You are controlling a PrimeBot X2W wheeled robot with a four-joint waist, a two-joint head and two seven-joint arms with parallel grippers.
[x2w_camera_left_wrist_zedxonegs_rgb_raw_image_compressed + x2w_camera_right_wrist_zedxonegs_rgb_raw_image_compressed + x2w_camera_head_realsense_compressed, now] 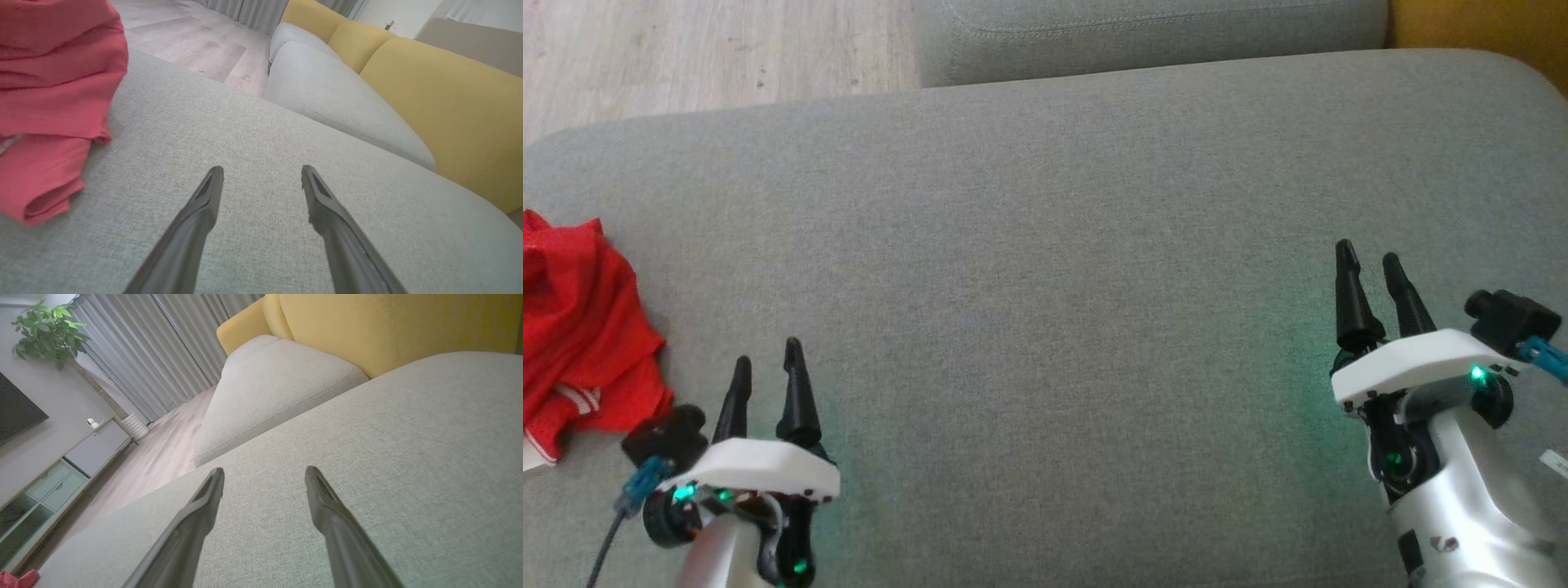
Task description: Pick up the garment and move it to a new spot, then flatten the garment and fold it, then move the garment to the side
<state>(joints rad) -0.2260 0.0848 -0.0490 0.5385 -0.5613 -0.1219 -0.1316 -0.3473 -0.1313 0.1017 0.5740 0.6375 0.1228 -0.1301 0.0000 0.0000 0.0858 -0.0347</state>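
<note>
Lying bunched on the grey sofa cushion (1045,286), the red garment (580,327) sits just off the outer side of the left tool (767,351), near its fingers but not touching them. It is well apart from the right tool (1366,250), which hangs over bare cushion on the far side. Both tools are released, jaws spread wide with nothing between them. The cloth looks thin and slightly sheeny, like a sports jersey, so it should be light, limp and unbreakable. It will probably sag and trail from any single pinch, and smooth layers may slide over one another. The left wrist view shows thick rolled folds facing that tool's fingers, with a strip of white trim at the end nearest the tool's base. A raised fold on the near side looks the easiest hold, since the jaws can straddle it and the soft cushion gives way beneath. The trimmed hem seems firmer and would better reveal the garment's shape for flattening. A deep bite into the heap risks catching several layers at once.
</note>
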